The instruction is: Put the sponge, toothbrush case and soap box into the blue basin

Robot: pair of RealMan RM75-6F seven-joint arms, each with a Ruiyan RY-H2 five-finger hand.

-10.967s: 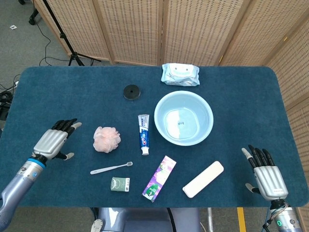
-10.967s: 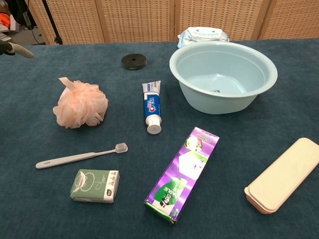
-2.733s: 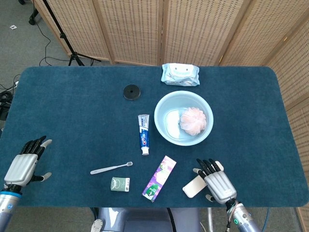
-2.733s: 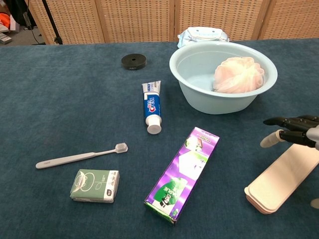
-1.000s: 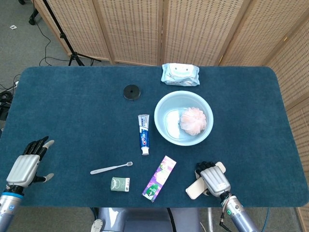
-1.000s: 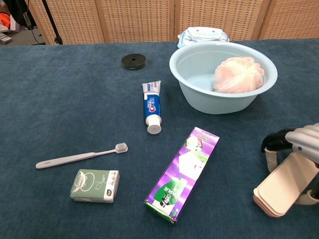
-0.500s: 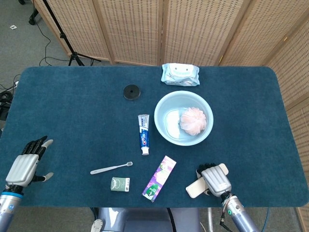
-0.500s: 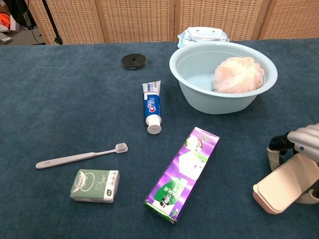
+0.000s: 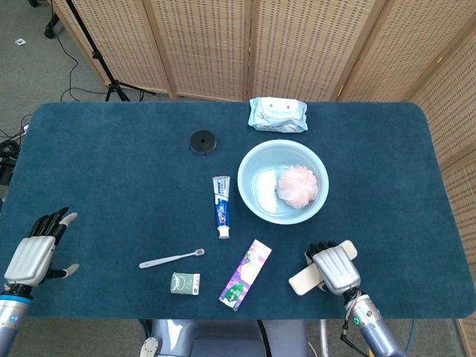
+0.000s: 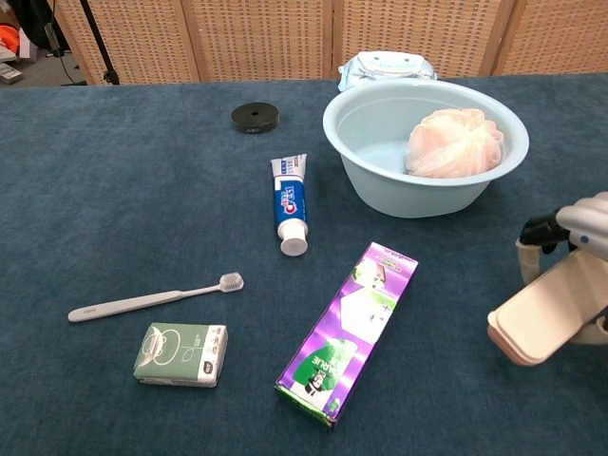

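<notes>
Right hand [image 9: 335, 271]: grips the cream toothbrush case [image 10: 551, 309], lifted clear of the counter [image 9: 111, 163], near the front edge.
Left hand [image 9: 31, 256]: holds nothing, fingers spread, at the counter's far left.
Sponge [image 9: 297, 185]: pink, inside the blue basin [image 9: 256, 175].
Soap box [image 10: 181, 354]: green, on the counter beside the toothbrush [image 10: 152, 298].

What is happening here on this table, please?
The right hand grips the beige toothbrush case, apparently lifted off the blue table. The pink sponge already lies in the blue basin. The green soap box sits untouched. The left hand is open and empty.
</notes>
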